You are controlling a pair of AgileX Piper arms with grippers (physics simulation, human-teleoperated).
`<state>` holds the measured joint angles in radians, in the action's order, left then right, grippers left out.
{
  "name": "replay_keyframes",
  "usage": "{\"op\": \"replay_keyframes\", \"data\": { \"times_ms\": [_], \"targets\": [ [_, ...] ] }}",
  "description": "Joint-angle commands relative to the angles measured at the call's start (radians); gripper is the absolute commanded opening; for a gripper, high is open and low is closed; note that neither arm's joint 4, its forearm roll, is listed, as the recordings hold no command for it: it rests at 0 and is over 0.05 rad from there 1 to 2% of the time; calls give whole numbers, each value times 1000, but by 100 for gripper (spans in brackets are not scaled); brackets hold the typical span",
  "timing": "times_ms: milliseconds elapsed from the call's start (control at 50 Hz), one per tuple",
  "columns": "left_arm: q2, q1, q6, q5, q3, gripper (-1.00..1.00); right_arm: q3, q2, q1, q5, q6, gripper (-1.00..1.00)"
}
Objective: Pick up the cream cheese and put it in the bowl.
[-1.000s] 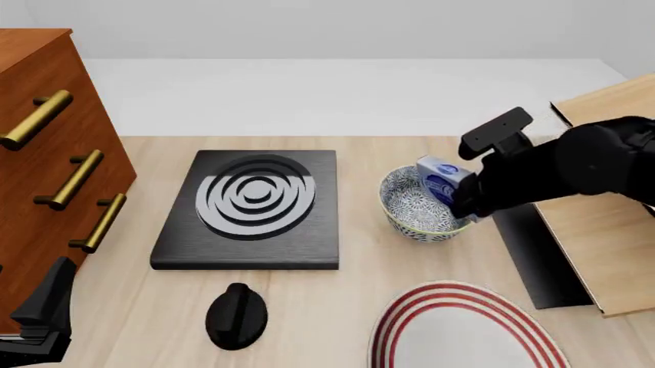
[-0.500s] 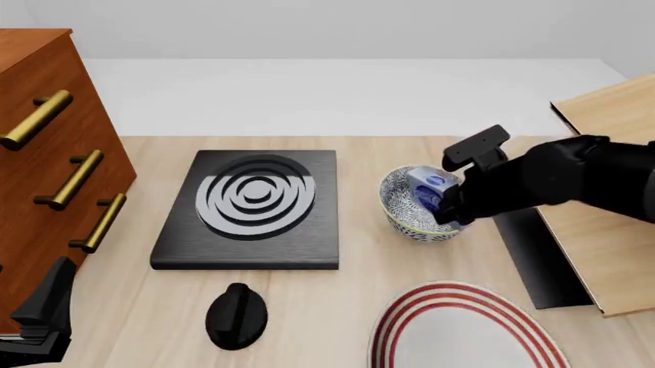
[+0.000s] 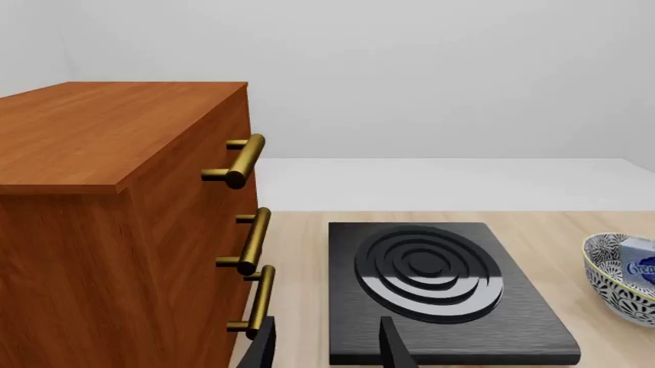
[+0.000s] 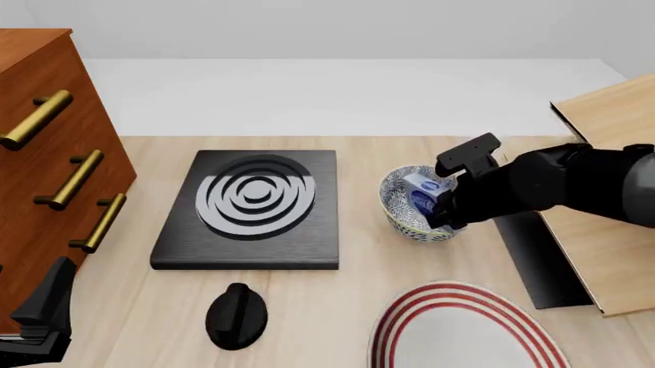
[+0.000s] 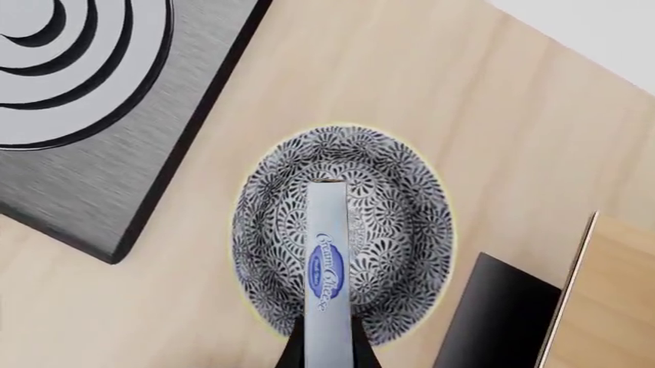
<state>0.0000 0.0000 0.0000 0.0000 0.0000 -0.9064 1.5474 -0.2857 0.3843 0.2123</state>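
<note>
The speckled bowl (image 4: 403,218) stands right of the black burner block. The cream cheese (image 4: 422,192), a pale box with a blue oval logo, is tilted down inside the bowl, and my right gripper (image 4: 440,208) is shut on it from the right. In the right wrist view the cream cheese (image 5: 327,264) shows its logo face between the fingers (image 5: 291,354), its far end over the floor of the bowl (image 5: 399,199). My left gripper (image 4: 41,314) rests at the near left, open and empty (image 3: 325,349). From the left wrist view the bowl (image 3: 614,295) and the box (image 3: 640,261) sit at the frame edge.
A black burner block (image 4: 251,207) with grey rings lies mid-table, with a black knob (image 4: 236,314) in front of it. A white plate with red rings (image 4: 465,333) sits near right. A wooden drawer cabinet (image 4: 51,153) stands left, a wooden box with a dark panel (image 4: 603,222) right.
My right gripper has moved left and down, taking the cream cheese from above the bowl's right rim down into the bowl. The left arm has not moved.
</note>
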Motion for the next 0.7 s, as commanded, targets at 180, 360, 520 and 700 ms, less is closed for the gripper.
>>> {"op": "replay_keyframes", "data": {
  "times_ms": [180,360,520,700],
  "targets": [
    [0,0,0,0,0,100,-3,-6,-7,-2,-16,100],
    [0,0,0,0,0,100,-8,-23,-14,14,-22,100],
    [0,0,0,0,0,100,-36,-45,-13,48,-15,100],
    [0,0,0,0,0,100,-103,-110,-26,123,-22,100]
  ]
}}
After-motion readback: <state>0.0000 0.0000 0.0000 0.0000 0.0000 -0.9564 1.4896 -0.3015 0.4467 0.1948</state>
